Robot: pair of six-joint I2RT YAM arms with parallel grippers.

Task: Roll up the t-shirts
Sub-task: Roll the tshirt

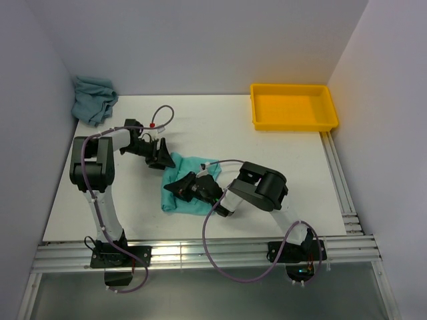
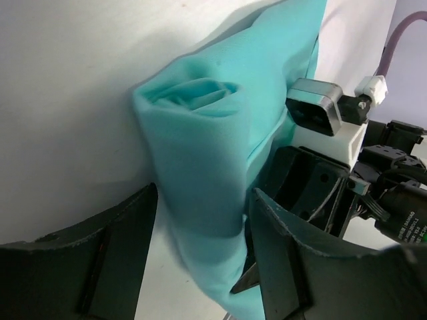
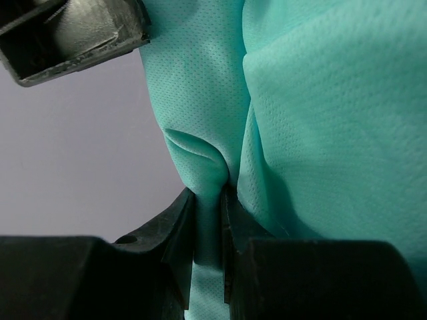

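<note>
The mint shirt (image 1: 185,205) lies between both tools. Its roll runs straight ahead through the gap of the left tool (image 2: 203,200), which stands wide open and grips nothing. Opposite, the right tool (image 3: 208,200) pinches a fold of it.

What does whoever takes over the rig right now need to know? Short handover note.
Right gripper: shut on a fold of the mint t-shirt, mid-table.
Left gripper: open, jaws either side of that shirt's bunched far end, not clamped.
Grey-teal t-shirt: crumpled heap in the far left corner, left arm right beside it.
Yellow tray: far right.
Done: mint shirt looks partly rolled, loosely.
Left: finish that roll, then roll the grey-teal one.
</note>
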